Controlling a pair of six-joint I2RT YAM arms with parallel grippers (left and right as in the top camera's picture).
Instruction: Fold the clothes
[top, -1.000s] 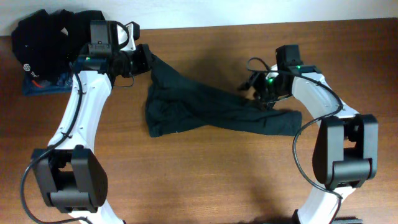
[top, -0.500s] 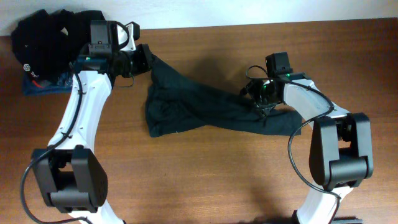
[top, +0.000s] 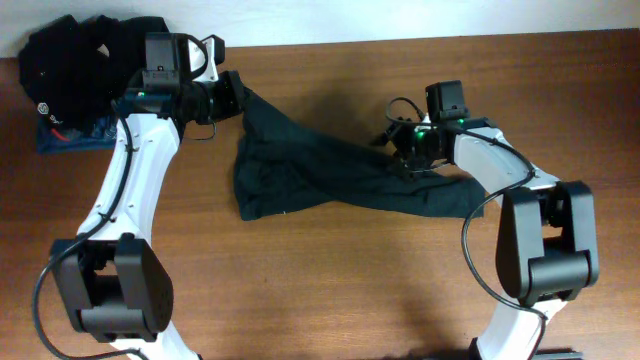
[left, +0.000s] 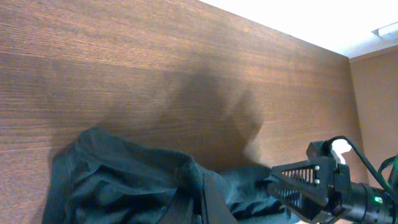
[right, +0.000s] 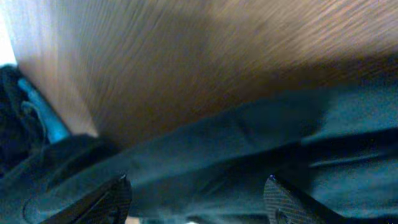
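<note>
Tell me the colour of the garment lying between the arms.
The garment is plain near-black, no print; clearest in the overhead view.

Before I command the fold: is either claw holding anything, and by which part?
Left claw pinches the black garment at one corner; right claw open, holding nothing.

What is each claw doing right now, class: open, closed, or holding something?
Left claw: closed, holding a corner of the black garment.
Right claw: open, holding nothing, over the garment.
</note>
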